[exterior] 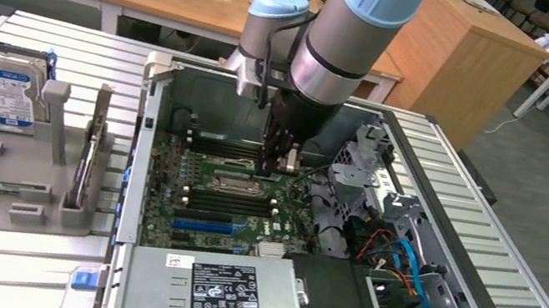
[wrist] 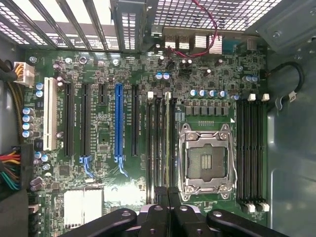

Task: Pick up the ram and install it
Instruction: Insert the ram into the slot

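The closed pincer (wrist: 168, 192) hovers over the ram (wrist: 168, 138) (edge-on, directly beneath); it should press squarely, seating both ends evenly.

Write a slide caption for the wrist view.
Jaws shut, poised over the black memory slots beside the processor socket on the motherboard.
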Tool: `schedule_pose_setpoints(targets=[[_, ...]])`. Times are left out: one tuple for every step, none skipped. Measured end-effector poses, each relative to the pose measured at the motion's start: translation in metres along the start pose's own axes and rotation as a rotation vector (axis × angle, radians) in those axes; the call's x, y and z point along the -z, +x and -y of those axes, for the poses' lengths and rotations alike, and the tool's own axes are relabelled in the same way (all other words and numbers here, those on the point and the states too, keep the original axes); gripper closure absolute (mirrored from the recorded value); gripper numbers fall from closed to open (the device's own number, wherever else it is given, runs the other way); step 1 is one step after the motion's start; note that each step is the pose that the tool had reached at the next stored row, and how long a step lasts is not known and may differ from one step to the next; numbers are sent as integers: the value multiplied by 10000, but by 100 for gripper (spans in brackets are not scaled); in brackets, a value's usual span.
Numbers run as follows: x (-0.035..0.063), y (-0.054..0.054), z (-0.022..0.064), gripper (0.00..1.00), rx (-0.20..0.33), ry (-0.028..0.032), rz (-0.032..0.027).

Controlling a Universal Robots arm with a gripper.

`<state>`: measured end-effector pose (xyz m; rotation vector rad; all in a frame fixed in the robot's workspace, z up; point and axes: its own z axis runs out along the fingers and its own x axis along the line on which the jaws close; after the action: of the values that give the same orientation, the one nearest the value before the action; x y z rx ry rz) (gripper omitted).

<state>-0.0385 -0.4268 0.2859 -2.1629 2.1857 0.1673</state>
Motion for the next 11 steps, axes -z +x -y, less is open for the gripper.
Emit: schedule_pose_setpoints(targets=[[-5, 1, 0, 89, 0, 0, 0], [-11, 1, 0, 89, 0, 0, 0], [-17, 2, 0, 89, 0, 0, 0], [-24, 3, 1, 89, 0, 0, 0], [-31, 4, 1, 89, 0, 0, 0], [-38, 5, 1, 89, 0, 0, 0], [-44, 5, 1, 89, 0, 0, -1], [-52, 6, 2, 89, 0, 0, 0], [-59, 7, 2, 89, 0, 0, -1], [-66, 8, 2, 89, 0, 0, 1], [-73, 9, 2, 89, 0, 0, 0]])
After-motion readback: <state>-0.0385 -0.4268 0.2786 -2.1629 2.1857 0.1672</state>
